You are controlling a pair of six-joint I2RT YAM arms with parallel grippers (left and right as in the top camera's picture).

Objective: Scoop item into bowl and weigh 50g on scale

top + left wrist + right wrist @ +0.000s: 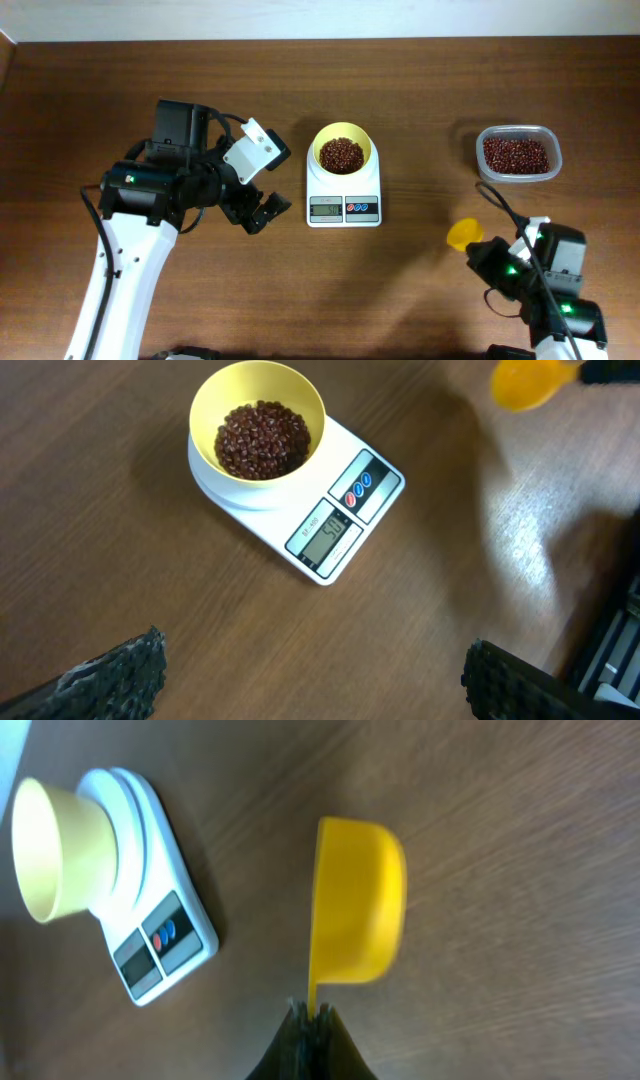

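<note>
Beans sit in a loose pile inside the bowl, covering its bottom. The bowl stands upright on the round platform of the scale, centre of the desk. The scale display faces the near edge with the red and blue buttons just right of it. The display is lit; its digits are too small to read for sure.

More beans fill the clear tub, far right of the desk, well apart from the scale.

The scoop is yellow and is held up between the scale and the tub, nearer the front edge. In the right wrist view its cup is turned on its side above the desk.

The right hand is closed tight on the scoop's thin handle, at front right.

The left hand is just left of the scale, touching nothing. Its fingers are spread wide with nothing between them, hovering over bare desk and pointed toward the scale.
</note>
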